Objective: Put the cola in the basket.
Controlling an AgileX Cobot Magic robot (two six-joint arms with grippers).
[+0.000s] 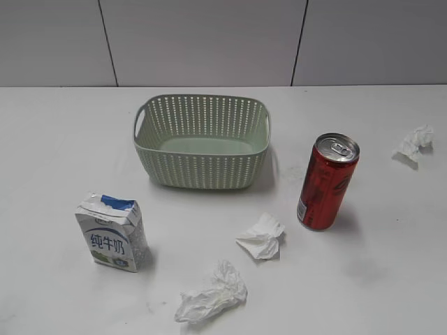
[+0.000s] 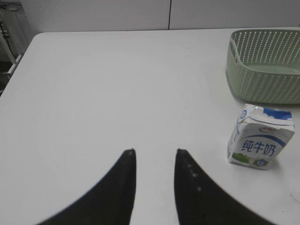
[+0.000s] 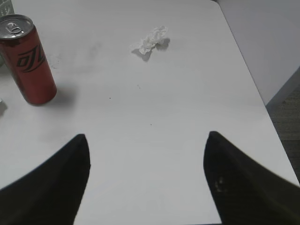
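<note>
The cola (image 1: 328,183) is a tall slim red can with a silver top. It stands upright on the white table, right of the basket; it also shows in the right wrist view (image 3: 27,61) at the upper left. The pale green perforated basket (image 1: 202,171) sits empty at the table's middle back, and its corner shows in the left wrist view (image 2: 265,70). My left gripper (image 2: 155,151) is open and empty over bare table, well left of the basket. My right gripper (image 3: 146,136) is wide open and empty, to the right of the cola. Neither gripper shows in the exterior view.
A white-and-blue milk carton (image 1: 112,232) stands front left, also in the left wrist view (image 2: 260,137). Crumpled tissues lie at the front middle (image 1: 262,237), at the front (image 1: 211,293) and at the far right (image 1: 415,142). The table's right edge (image 3: 255,89) is near my right gripper.
</note>
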